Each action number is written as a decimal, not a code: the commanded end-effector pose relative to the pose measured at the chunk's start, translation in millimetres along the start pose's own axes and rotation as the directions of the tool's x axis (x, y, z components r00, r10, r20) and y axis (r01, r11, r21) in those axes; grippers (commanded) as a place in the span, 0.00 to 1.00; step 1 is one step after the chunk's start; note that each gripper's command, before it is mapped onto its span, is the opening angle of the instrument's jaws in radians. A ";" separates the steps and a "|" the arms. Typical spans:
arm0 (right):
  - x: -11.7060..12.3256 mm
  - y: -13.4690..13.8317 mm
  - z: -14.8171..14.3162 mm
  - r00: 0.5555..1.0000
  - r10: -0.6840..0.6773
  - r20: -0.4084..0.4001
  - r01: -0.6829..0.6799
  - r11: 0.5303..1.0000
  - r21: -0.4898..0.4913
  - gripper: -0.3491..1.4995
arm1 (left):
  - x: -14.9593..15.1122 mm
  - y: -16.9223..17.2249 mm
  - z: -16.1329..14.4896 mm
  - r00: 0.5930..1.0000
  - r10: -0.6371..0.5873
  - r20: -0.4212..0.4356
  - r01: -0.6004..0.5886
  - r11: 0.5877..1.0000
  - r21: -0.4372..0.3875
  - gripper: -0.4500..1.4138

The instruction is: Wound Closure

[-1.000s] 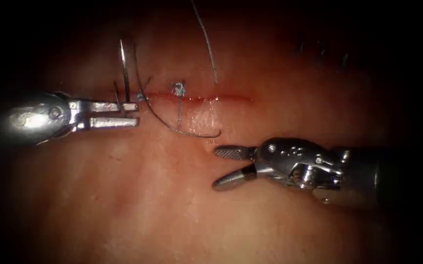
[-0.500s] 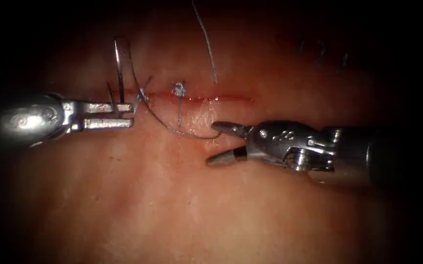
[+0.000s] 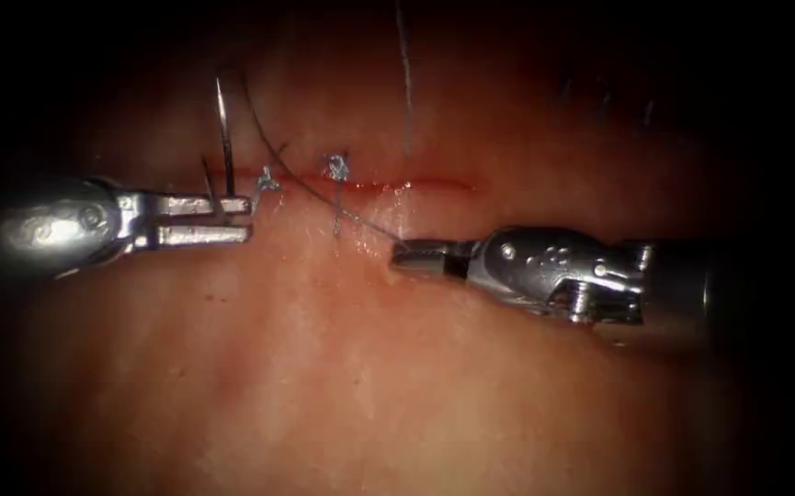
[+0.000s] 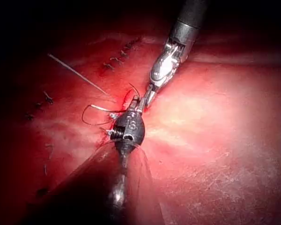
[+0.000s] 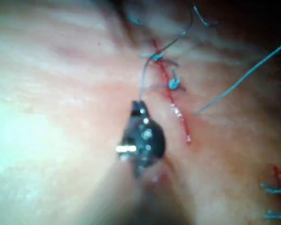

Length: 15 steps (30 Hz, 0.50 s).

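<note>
**Right tool takes the thread; left tool holds the needle upright**

The needle stands above the left tool, pinched at its lower end between that tool's closed jaws, free of the tissue and just beside the left end of the cut. The thread runs from the needle's top end, slanting down past two knots to the right tool, whose jaws are closed on it just below the cut. A loose strand hangs above the right tool.

The tissue is wet and glistening; broad bare surface lies below both tools, and the cut's right stretch is unstitched.

Against 0.5 s ago, the right tool's jaws, then spread, have closed on the thread, and its slack curve is drawn straight. The left tool has barely moved.
</note>
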 end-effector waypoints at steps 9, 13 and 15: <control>1.6 -2.3 1.2 0.999 0.031 -0.018 -0.029 0.995 0.096 0.00 | -0.1 -0.2 0.7 1.000 0.001 0.000 -0.001 1.000 0.003 0.00; 1.4 -2.5 1.2 0.999 0.040 -0.010 -0.039 0.993 0.111 0.00 | 0.0 -0.2 0.8 1.000 0.001 0.000 -0.001 1.000 0.003 0.00; 1.4 -2.9 1.1 0.999 0.049 -0.002 -0.048 0.990 0.130 0.00 | 0.0 -0.2 0.7 1.000 0.001 0.000 -0.001 1.000 0.003 0.00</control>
